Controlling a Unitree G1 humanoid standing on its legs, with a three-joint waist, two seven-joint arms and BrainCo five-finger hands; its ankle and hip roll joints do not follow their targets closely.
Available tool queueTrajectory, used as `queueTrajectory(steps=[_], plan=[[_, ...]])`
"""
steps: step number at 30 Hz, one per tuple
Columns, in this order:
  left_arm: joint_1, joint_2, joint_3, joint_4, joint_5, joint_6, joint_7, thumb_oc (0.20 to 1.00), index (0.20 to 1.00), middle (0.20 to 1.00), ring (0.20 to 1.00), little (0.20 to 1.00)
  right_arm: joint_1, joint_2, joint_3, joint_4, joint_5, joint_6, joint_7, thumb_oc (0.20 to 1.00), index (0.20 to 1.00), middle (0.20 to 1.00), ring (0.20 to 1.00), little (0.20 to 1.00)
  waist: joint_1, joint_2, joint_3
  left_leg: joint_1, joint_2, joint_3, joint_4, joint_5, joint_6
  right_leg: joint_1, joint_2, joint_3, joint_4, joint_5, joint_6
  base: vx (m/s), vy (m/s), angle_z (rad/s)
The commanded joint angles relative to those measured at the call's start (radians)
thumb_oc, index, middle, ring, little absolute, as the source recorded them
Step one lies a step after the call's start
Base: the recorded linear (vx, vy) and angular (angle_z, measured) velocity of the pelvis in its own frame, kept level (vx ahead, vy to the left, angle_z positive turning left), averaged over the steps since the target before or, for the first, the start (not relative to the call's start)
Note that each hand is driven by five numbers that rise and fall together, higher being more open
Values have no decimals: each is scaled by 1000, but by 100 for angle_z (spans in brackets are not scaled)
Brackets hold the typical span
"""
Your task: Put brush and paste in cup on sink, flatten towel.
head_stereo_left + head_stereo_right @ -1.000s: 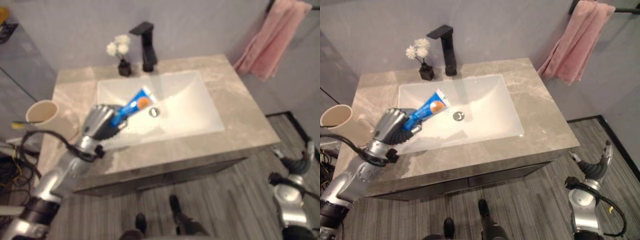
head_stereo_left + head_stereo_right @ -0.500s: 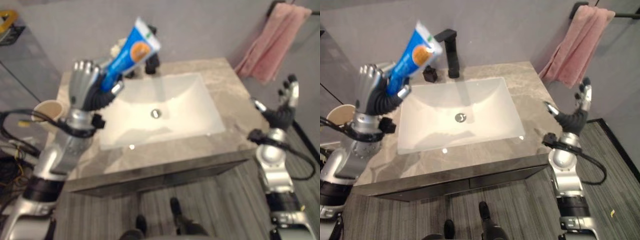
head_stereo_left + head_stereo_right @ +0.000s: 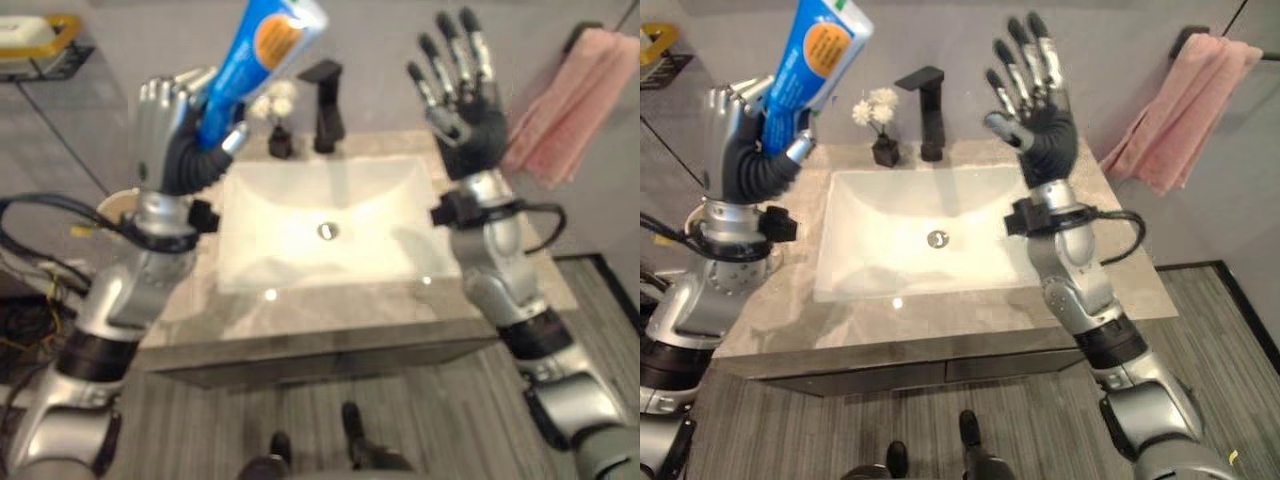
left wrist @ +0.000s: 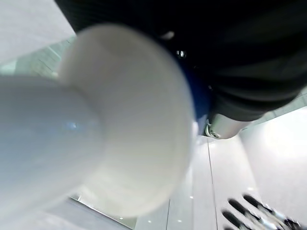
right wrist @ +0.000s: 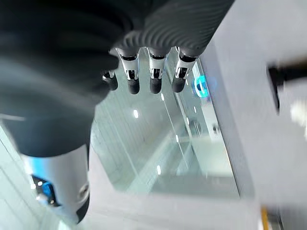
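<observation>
My left hand [image 3: 168, 140] is raised high at the left, shut on a blue toothpaste tube [image 3: 262, 45] that points up and to the right. The tube's white cap [image 4: 124, 120] sits close in the left wrist view. My right hand [image 3: 1035, 105] is lifted over the right side of the white sink basin [image 3: 300, 235], palm forward, fingers [image 5: 151, 72] straight and spread, holding nothing. A beige cup [image 3: 118, 205] stands on the counter at the left, mostly hidden behind my left arm. A pink towel [image 3: 1185, 110] hangs bunched from a rail at the far right.
A black faucet [image 3: 930, 100] and a small black vase of white flowers [image 3: 880, 125] stand behind the basin. The grey stone counter [image 3: 1110, 270] rings the basin. A yellow tray [image 3: 35, 30] rests on a shelf at the upper left.
My left hand has lifted the tube higher. My right hand has swung up from the counter's right edge to over the basin, fingers spread. The camera has shifted too.
</observation>
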Motion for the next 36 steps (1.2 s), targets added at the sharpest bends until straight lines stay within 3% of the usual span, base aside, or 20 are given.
queueTrajectory(steps=[1, 13, 25, 36], plan=[[-126, 44, -5, 15, -38, 2, 79, 200, 200, 200, 200, 200, -123, -23, 14, -6, 41, -16, 32, 1000, 1000, 1000, 1000, 1000, 35, -36, -50, 65, 5, -4, 13, -79, -9, -38, -94, -11, 40, 4, 93, 0, 0, 0], [-260, 110, -84, 114, -60, 22, 104, 200, 200, 200, 200, 200, -356, 67, 164, 87, 155, 20, 68, 1000, 1000, 1000, 1000, 1000, 33, -35, -58, 84, 5, 20, 13, -92, -8, -39, -80, 9, 41, -2, 97, 11, 11, -6], [-238, 103, -91, 108, -22, 34, 116, 200, 200, 200, 200, 200, -368, 110, 199, 74, 212, 33, 82, 1000, 1000, 1000, 1000, 1000, 26, -37, -63, 102, 4, 48, 13, -103, -10, -44, -66, 43, 41, -2, 101, 17, 14, -8], [-175, 98, -89, 108, -12, 32, 104, 200, 200, 200, 200, 200, -378, 97, 225, 67, 211, 44, 84, 1000, 1000, 1000, 1000, 1000, 20, -33, -69, 116, 7, 59, 13, -107, -14, -41, -59, 54, 41, -1, 100, 14, 2, -6]])
